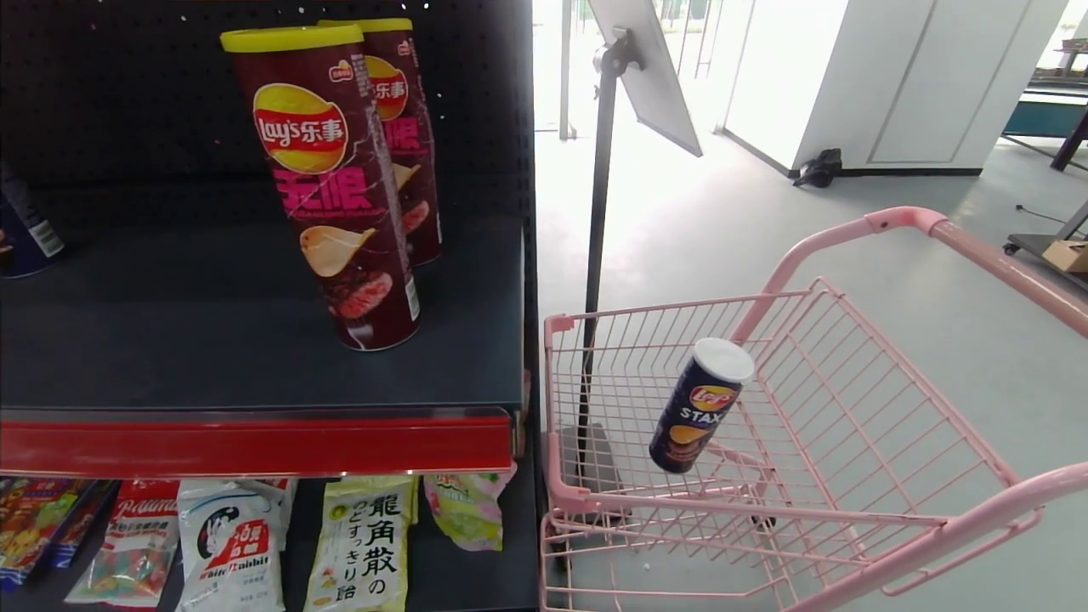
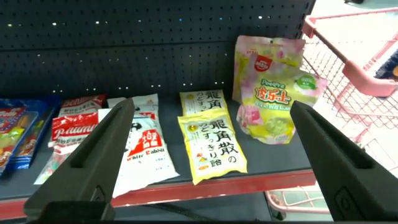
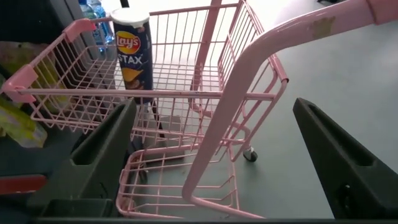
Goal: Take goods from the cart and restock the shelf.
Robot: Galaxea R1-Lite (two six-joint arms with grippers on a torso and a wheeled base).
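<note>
A dark blue chip can (image 1: 699, 406) with a white lid stands tilted in the pink wire cart (image 1: 850, 476). The right wrist view shows the same can (image 3: 134, 53) in the basket's middle part. My right gripper (image 3: 214, 104) hangs open outside the cart, with the pink handle bar (image 3: 249, 81) running across in front of it. Two maroon chip cans with yellow lids (image 1: 340, 187) (image 1: 408, 136) stand on the dark shelf board (image 1: 212, 340). My left gripper (image 2: 212, 107) is open and holds nothing, facing the lower shelf.
Snack bags lie on the lower shelf: a yellow one (image 2: 208, 140), a white one (image 2: 143, 149), a pink-green one (image 2: 273, 93). Another dark can (image 1: 21, 229) stands at the shelf's far left. A sign stand (image 1: 599, 170) rises between shelf and cart.
</note>
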